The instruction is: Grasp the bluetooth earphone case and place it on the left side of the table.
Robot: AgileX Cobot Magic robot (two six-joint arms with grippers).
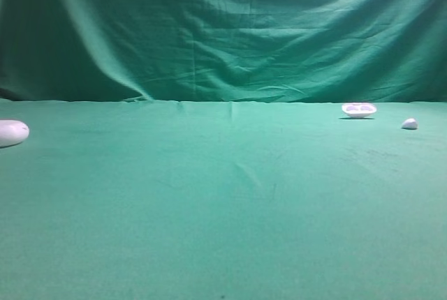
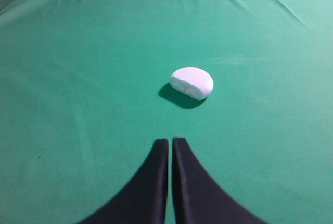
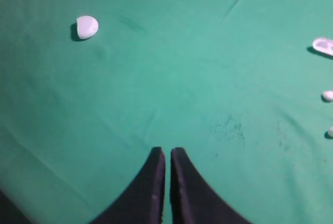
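Observation:
The bluetooth earphone case (image 1: 12, 132), a smooth white pebble shape, lies at the far left edge of the green table (image 1: 223, 209), cut off by the frame. In the left wrist view the case (image 2: 192, 83) rests on the cloth a short way ahead and slightly right of my left gripper (image 2: 170, 140), which is shut and empty. The right wrist view shows the case (image 3: 86, 27) far off at upper left, well apart from my right gripper (image 3: 167, 150), also shut with nothing in it. Neither gripper appears in the exterior view.
A shallow white dish with hollows (image 1: 359, 109) sits at the back right, with a tiny white lump (image 1: 410, 124) beside it. The right wrist view shows the dish (image 3: 323, 46) and two small lumps (image 3: 328, 96) at its right edge. A green drape hangs behind.

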